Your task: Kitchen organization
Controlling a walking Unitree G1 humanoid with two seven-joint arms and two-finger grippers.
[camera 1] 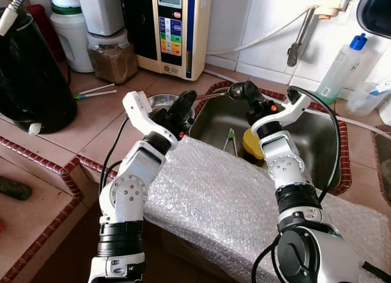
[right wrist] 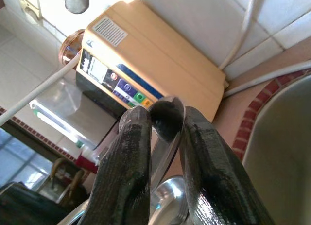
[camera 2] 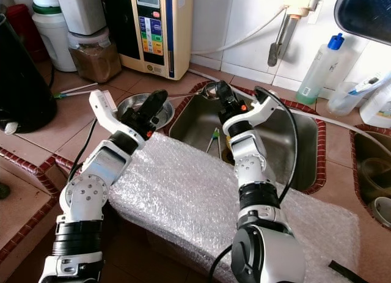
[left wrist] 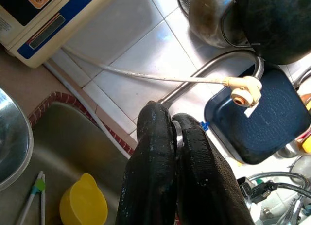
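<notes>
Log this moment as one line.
left end effector: shut on ladle handle | right end effector: shut on ladle bowl | above sink

No word, brand or number could be read anywhere. The cream water purifier (camera 1: 173, 27) on the tiled surface (camera 1: 104, 115) carried a grey display window and a column of coloured buttons with tiny captions, all too small to make out. In the right wrist view its side bore a white label (right wrist: 109, 31) with fine lines of print, too blurred to read.
</notes>
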